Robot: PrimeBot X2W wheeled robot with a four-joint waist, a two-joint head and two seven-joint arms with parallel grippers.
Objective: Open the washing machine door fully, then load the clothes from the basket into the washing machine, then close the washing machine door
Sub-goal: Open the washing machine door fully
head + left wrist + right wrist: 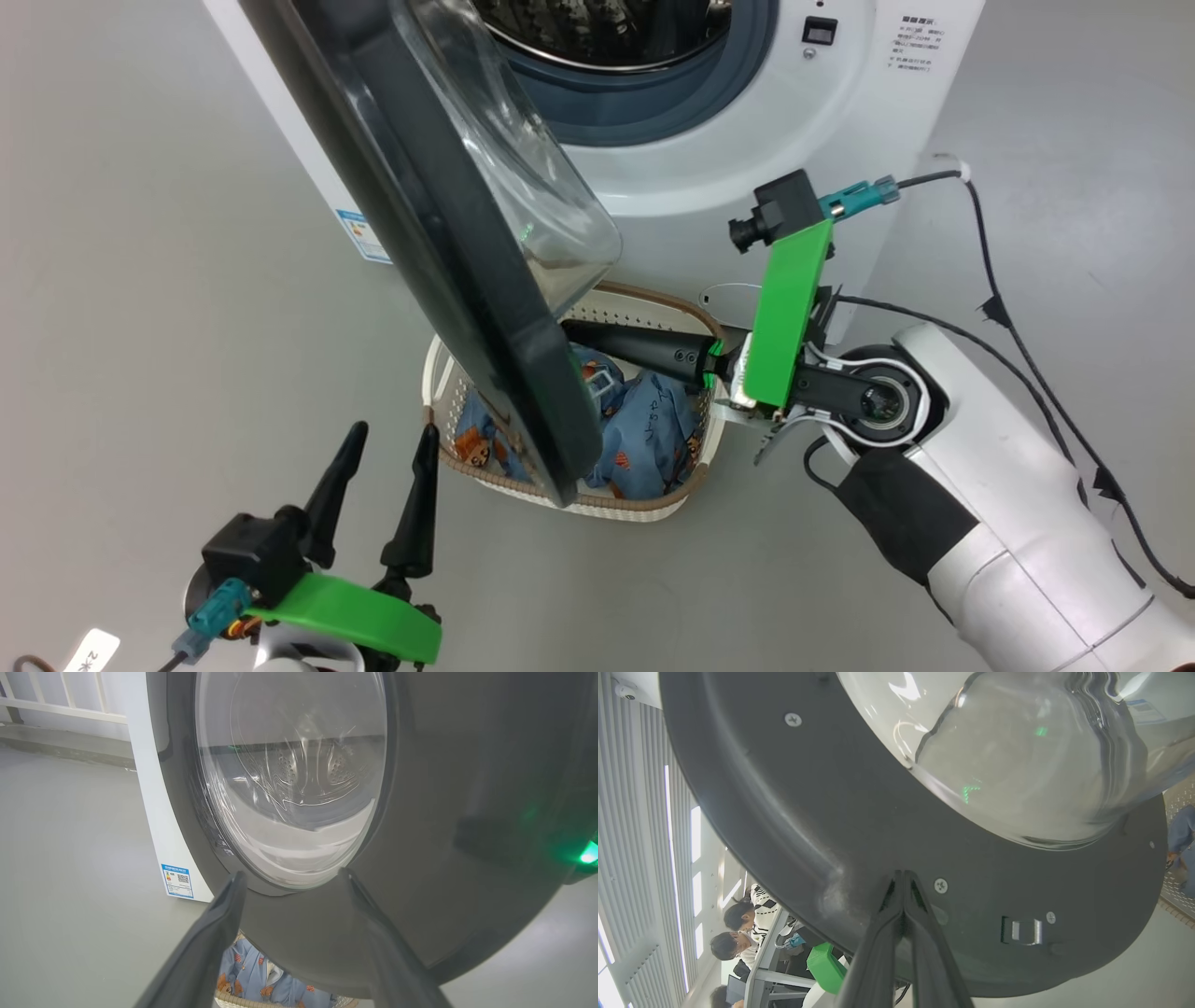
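Far left is my left gripper [394, 429], fingers spread wide and holding nothing, parked low on the outside of the washing machine door [448, 280]. The door's about halfway open, I'd say, edge-on to me and hanging right over the basket [644, 509], which sits on the floor in front of the washing machine [747, 140] with the clothes [653, 429] all in it. On the other side, my right gripper [903, 875] has its fingers pressed together with nothing between them, tips against the black inner rim just beside a screw and below the glass dome. To do this well, I think I push from that rim, not the glass, follow the hinge's arc so the tips don't skid, stay above the basket rim, and get the left gripper out of the swing path.
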